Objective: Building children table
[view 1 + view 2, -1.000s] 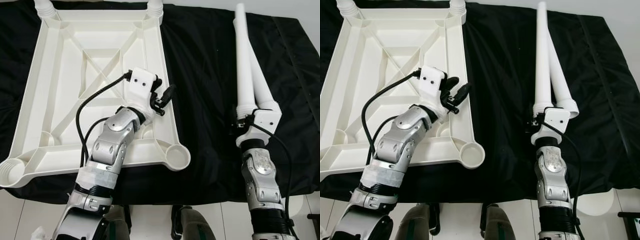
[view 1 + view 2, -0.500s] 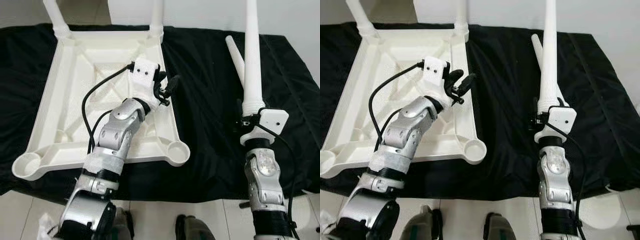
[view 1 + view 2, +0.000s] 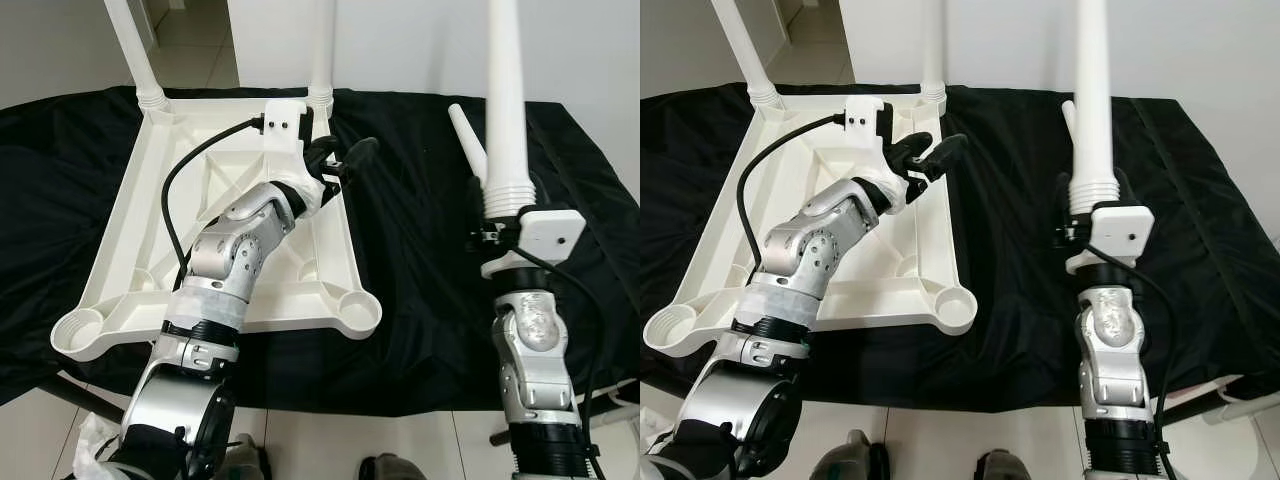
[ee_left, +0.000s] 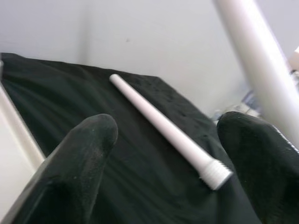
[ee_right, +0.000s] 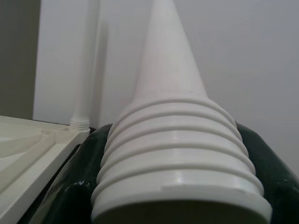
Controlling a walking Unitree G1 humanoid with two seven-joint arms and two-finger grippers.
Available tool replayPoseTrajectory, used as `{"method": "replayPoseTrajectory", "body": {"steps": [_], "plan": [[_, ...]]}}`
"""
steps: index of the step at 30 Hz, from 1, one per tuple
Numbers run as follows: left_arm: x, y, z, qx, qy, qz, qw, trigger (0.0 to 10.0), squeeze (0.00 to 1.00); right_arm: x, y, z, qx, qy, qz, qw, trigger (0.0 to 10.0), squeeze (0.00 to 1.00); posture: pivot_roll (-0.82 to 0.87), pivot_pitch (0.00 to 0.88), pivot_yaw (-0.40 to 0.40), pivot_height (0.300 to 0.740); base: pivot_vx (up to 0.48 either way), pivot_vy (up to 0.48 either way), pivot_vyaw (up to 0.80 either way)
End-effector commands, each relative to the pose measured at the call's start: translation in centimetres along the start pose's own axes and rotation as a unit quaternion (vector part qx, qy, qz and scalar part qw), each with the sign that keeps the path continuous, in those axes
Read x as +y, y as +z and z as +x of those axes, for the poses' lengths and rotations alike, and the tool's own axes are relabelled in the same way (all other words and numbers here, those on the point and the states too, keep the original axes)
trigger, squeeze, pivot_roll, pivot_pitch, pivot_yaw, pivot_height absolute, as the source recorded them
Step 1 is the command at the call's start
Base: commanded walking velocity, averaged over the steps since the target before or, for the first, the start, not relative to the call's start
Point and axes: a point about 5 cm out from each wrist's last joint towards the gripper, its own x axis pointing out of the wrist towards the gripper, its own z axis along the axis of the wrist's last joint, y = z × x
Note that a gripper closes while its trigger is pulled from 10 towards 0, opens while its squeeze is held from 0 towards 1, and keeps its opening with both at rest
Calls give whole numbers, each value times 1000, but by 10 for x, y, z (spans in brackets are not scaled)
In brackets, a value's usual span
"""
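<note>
Clamped in the right gripper (image 3: 497, 222) by its threaded end, a white table leg (image 3: 503, 95) points forward, tilted upward. Left gripper (image 3: 345, 160) hovers spread wide and empty over the upturned tabletop (image 3: 130, 250) on the black-draped bench (image 3: 420, 300). Two legs are fitted; next, seemingly, carry this one to an empty corner socket (image 3: 350, 309). A spare leg (image 4: 163, 128) lies alongside.

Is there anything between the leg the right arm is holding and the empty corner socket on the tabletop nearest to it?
Nothing visible. The right tool holds a white leg pointing forward at a slant. Only bare black cloth separates it from the open near-right socket of the upturned tabletop. The spare leg lies farther back, and the left tool hovers over the right edge.
</note>
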Motion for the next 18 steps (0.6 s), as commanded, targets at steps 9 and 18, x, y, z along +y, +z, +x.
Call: {"method": "replayPoseTrajectory", "body": {"steps": [9, 18], "plan": [[-33, 20, -8, 13, -294, -60, 954, 10000, 0, 18, 12, -1, -27, 59, -3, 998, 10000, 0, -10, 0, 10, 740, 0, 0, 0], [-19, 28, -1, 38, -275, -108, 955, 10000, 0, 45, 14, -11, -36, 152, -10, 988, 10000, 0, 2, 0, 14, 740, 0, 0, 0]]}}
